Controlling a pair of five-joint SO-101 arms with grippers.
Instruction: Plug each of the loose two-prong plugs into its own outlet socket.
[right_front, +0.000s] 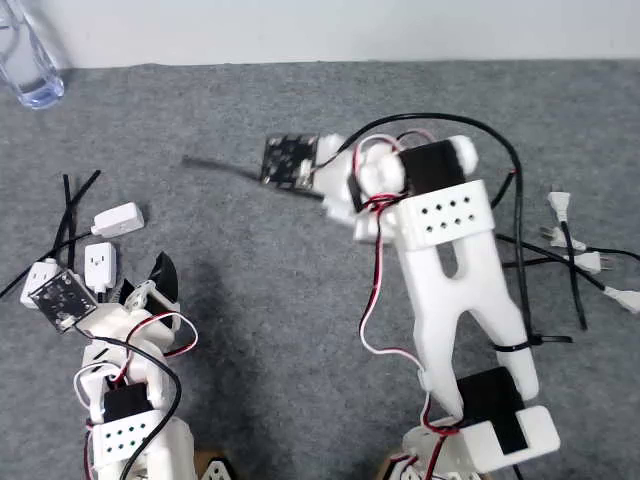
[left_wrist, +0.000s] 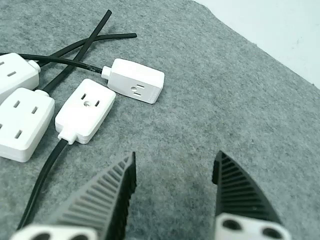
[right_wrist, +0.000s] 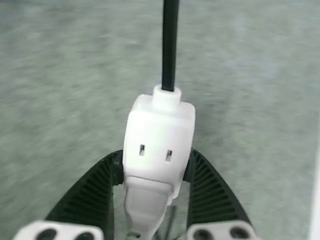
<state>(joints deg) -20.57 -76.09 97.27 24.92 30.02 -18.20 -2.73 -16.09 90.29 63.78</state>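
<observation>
While the right tool (right_wrist: 155, 154) is clenched on a white socket (right_wrist: 159, 135), with its black cord (right_wrist: 170, 45) running straight away from the fingers, the left tool (left_wrist: 175, 157) hangs released above the gray worktop (left_wrist: 225, 100). Four free sockets (left_wrist: 86, 110) lie close together near the left tool, none touching it. Three plugs (right_front: 595, 262) lie beside the right arm, well apart from both tools.

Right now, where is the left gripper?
The left gripper is at the near left of the mat in the high view, open and empty, just right of the cluster of white sockets.
</observation>
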